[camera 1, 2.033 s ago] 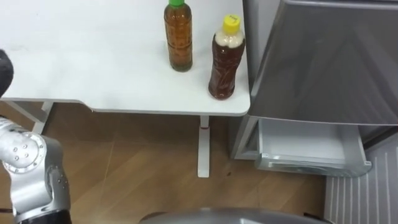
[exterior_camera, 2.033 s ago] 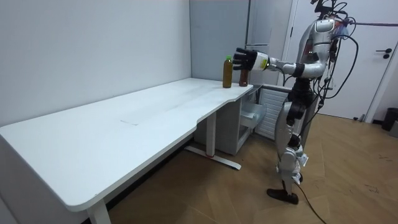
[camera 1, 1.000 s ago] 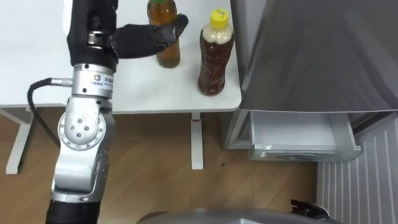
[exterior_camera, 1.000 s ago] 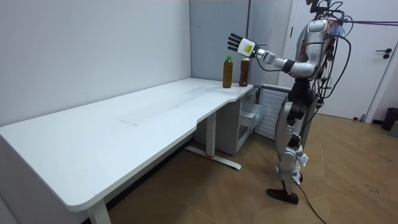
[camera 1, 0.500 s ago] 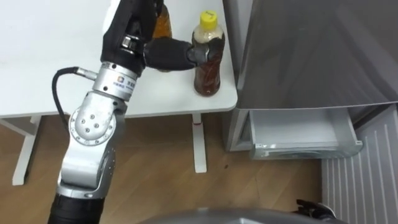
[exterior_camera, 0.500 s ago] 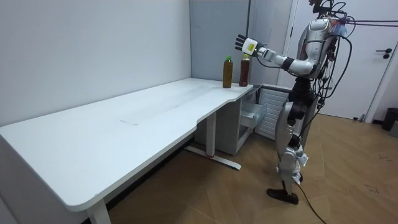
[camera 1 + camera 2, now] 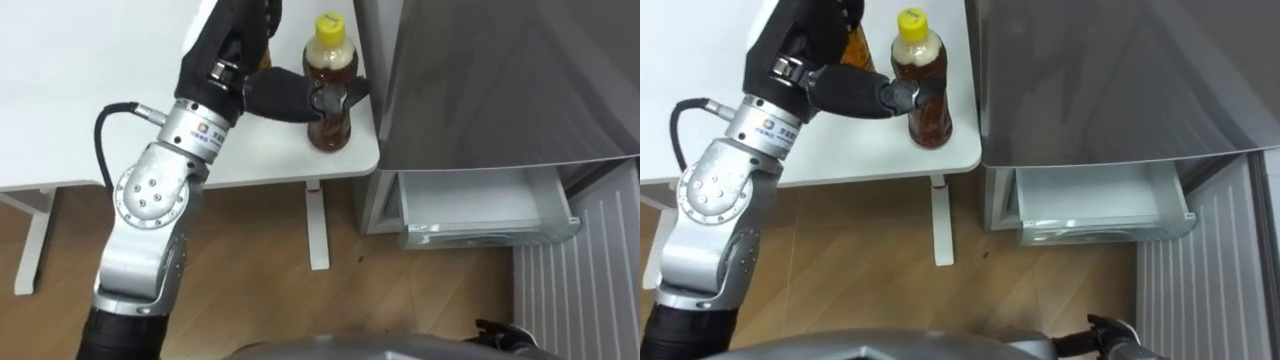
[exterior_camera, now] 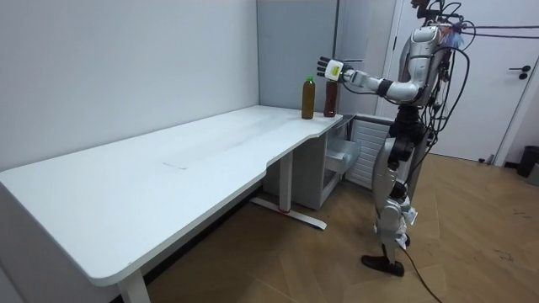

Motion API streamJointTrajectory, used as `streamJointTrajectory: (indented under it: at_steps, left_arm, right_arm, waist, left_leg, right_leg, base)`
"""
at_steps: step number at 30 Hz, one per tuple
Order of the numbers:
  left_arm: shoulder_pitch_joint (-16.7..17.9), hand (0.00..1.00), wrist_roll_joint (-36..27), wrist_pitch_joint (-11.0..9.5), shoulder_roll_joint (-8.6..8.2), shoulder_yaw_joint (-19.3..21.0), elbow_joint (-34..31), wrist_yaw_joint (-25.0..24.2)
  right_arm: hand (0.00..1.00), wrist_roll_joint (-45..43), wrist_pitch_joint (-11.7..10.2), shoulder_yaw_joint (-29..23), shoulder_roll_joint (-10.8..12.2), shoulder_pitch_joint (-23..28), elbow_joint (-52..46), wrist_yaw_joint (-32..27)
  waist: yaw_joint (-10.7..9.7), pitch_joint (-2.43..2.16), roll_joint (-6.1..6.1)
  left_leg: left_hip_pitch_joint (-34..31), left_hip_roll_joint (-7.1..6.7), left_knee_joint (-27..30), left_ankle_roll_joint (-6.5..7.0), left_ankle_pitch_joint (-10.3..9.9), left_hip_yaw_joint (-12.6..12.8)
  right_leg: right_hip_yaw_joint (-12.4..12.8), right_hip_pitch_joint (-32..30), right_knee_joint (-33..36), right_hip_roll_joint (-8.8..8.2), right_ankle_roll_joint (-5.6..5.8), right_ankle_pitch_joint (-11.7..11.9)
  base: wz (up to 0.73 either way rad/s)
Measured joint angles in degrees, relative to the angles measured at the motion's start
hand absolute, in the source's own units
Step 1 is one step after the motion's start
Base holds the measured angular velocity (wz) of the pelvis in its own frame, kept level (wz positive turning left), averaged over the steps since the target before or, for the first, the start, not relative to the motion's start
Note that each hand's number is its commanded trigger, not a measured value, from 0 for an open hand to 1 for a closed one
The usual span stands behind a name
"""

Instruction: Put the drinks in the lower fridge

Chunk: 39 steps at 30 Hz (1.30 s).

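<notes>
A brown drink bottle with a yellow cap [image 7: 330, 128] stands near the right corner of the white table [image 7: 90, 110], close to the grey fridge [image 7: 500, 90]. My left hand [image 7: 272, 95] reaches in from the left, and its dark thumb lies across the front of this bottle while the fingers stay straight. Behind the hand, an amber bottle with a green cap [image 8: 309, 98] is mostly hidden in the eye views. The lower fridge drawer [image 7: 485, 208] is pulled open and looks empty. In the room view I stand at the table's end, by the fridge.
The table's leg [image 7: 317, 225] stands on the wooden floor left of the open drawer. The fridge's grey front overhangs the drawer. The long white table runs off to my left.
My left hand has moved right, from the green-capped bottle to the yellow-capped one, and its thumb now lies against it. The view has shifted slightly.
</notes>
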Motion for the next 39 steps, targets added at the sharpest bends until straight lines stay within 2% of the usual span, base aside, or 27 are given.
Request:
streamJointTrajectory:
  at_steps: [3,7,10,16,22,25,33,39]
  left_arm:
    - [0.0,0.0,0.0,1.9,0.03,0.0,1.34,-0.43]
    - [0.0,0.0,0.0,2.64,0.05,0.03,2.47,-0.89]
    - [0.0,0.0,0.08,3.25,0.04,0.28,3.14,-1.51]
    - [0.0,0.0,0.48,3.35,0.05,0.29,3.46,-1.81]
    - [0.0,0.0,0.43,3.69,0.04,0.23,4.87,-1.83]
    - [0.0,0.0,0.42,4.56,-0.02,0.22,5.33,-1.92]
    - [0.0,0.0,-0.27,4.8,-0.26,0.23,5.62,-2.63]
    - [-0.02,0.0,-4.69,5.55,-0.16,0.22,7.51,-2.59]
  right_arm:
    - [0.0,-1.88,0.6,0.24,0.23,-0.15,-0.75,0.43]
    - [0.0,-3.78,1.67,0.37,0.48,-0.11,-0.79,0.85]
    - [0.0,-4.99,1.66,0.36,0.5,-0.06,-0.81,0.93]
    - [0.0,-8.45,1.74,0.37,0.35,0.09,-0.76,1.39]
    - [0.0,-8.58,3.04,0.35,0.31,-0.14,-0.76,1.48]
    - [0.0,-8.57,4.09,0.35,0.33,-0.19,-0.8,1.48]
    - [0.0,-8.58,4.21,0.32,0.36,-0.05,-0.83,1.39]
    - [0.0,-8.6,4.89,0.35,0.76,0.47,-0.92,0.2]
  waist:
    - [0.05,0.02,-0.2]
    - [0.23,-0.07,-0.77]
    - [0.75,-0.15,-0.68]
    - [1.12,-0.35,-0.34]
    - [1.22,-0.37,-0.11]
    - [1.26,-0.38,-0.05]
    - [1.13,-0.4,-0.04]
    - [0.25,-0.33,-0.12]
  left_leg:
    - [-0.17,0.0,0.01,0.0,0.0,0.0]
    - [-0.24,0.0,0.01,0.0,0.0,0.13]
    - [-0.22,0.04,0.06,0.0,0.0,0.49]
    - [0.37,0.07,0.07,0.01,0.0,0.53]
    - [0.89,0.12,0.19,0.08,0.05,0.6]
    - [0.83,0.12,0.28,0.13,0.08,0.65]
    - [0.92,0.15,0.24,0.15,0.09,1.26]
    - [0.91,0.21,0.21,0.14,0.09,1.26]
  right_leg:
    - [0.0,-0.06,0.01,0.0,0.0,0.0]
    - [0.11,-0.04,0.09,0.0,-0.01,0.01]
    - [0.47,-0.16,0.19,0.0,-0.02,0.02]
    - [0.68,0.15,0.65,0.0,-0.03,0.02]
    - [0.91,0.6,0.88,0.0,-0.02,0.01]
    - [1.25,0.55,0.88,0.0,-0.02,0.0]
    - [1.72,-0.06,0.91,-0.01,-0.02,0.0]
    - [1.72,0.22,0.94,0.03,-0.03,0.01]
  base:
    - [0.0]
    - [-0.01]
    - [-0.05]
    - [0.0]
    - [0.0]
    - [0.0]
    - [-0.03]
    - [0.0]
